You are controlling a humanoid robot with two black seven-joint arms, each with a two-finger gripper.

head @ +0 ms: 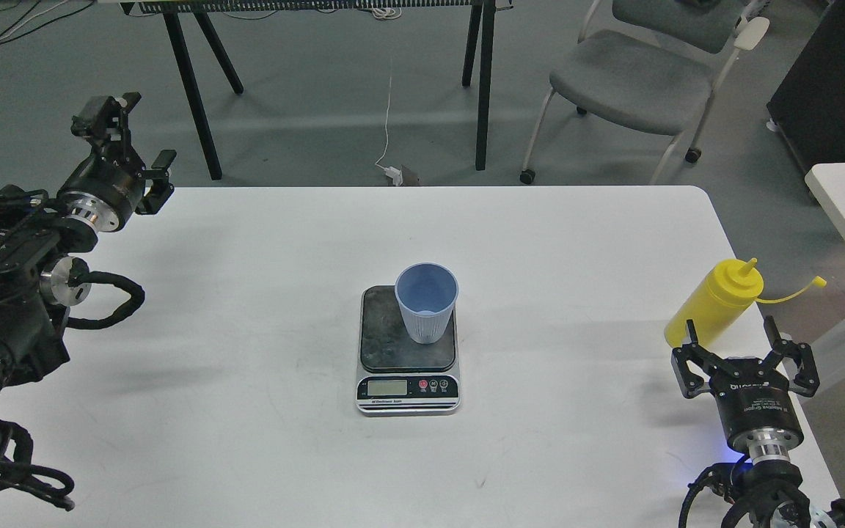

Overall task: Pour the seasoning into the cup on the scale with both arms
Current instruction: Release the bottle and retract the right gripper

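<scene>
Right gripper [732, 339] spread wide below yellow squeeze bottle [716, 302], left gripper [133, 128] apart, light-blue cup [426, 302] on scale [408, 381]

Cup [427, 302] (light-blue) on scale [408, 350]

- White lettering is seen on the black body of the right gripper [744, 350], but it is too small and turned to be read.
- A line of small print is seen on the silver front strip of the scale [408, 386], under the display; it cannot be read.
- No digits can be made out on the scale's display.
</scene>
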